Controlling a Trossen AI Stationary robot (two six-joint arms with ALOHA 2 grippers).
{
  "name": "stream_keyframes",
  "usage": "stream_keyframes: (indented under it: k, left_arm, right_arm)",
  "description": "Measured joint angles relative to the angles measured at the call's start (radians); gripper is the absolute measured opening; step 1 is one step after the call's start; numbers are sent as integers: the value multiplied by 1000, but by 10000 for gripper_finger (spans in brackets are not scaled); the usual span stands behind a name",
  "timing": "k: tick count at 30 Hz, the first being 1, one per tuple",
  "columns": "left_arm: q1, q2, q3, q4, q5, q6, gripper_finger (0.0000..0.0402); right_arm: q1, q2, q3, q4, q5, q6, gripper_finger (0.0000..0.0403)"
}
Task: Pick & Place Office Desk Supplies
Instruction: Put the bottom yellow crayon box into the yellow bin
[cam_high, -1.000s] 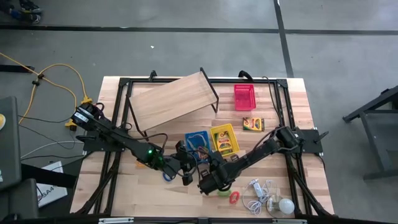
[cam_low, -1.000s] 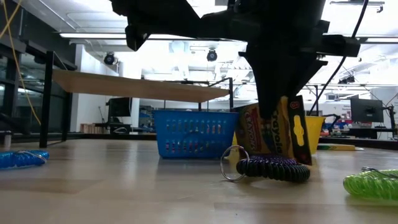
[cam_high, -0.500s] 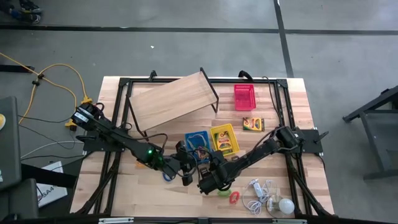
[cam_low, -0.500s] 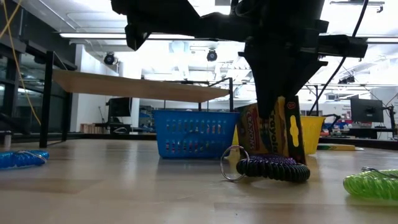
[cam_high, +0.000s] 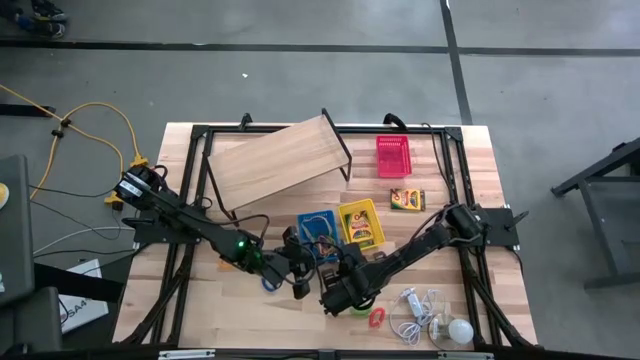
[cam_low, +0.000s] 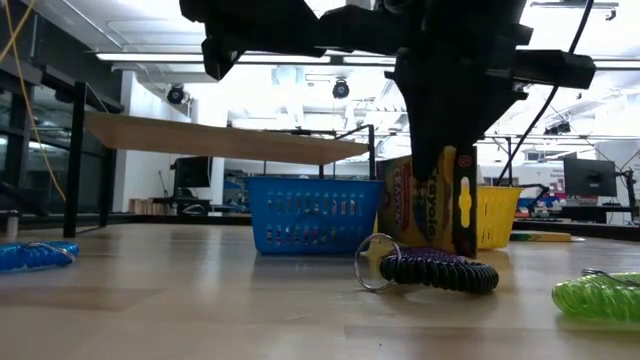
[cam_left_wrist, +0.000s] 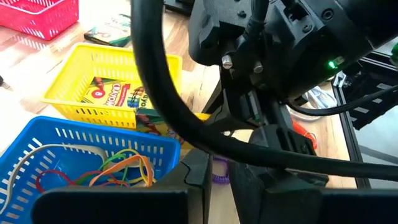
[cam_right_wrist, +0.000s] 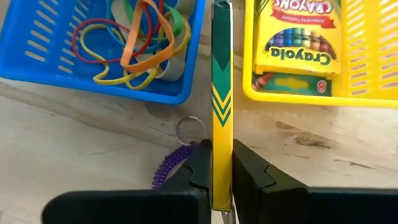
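Wooden tabletop (cam_high: 200, 310) carries everything. Just in front of the yellow basket (cam_right_wrist: 367, 74), the crayon box (cam_right_wrist: 221, 124) stands on edge, pinched by the right gripper (cam_right_wrist: 216, 163). Beside it lies a purple coil (cam_right_wrist: 171, 167); the blue basket (cam_right_wrist: 37, 56) adjoins. The left gripper (cam_left_wrist: 214, 180) is nearly pressed together, holding nothing.

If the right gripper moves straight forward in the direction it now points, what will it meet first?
The right gripper, shut on a crayon box, points along the gap between the blue basket and the yellow basket. Probably the way is free; depth is unclear.
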Motion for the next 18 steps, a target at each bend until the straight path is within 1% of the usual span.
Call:
stream_keyframes:
  k: [6,18]
  left_arm:
    - [0,0,0,0,-1,0,45]
    - [0,0,0,3,-2,0,45]
  right_arm:
    - [3,-30,0,-29,29,-4,23]
    - [18,-155,2,-93,112,-37,23]
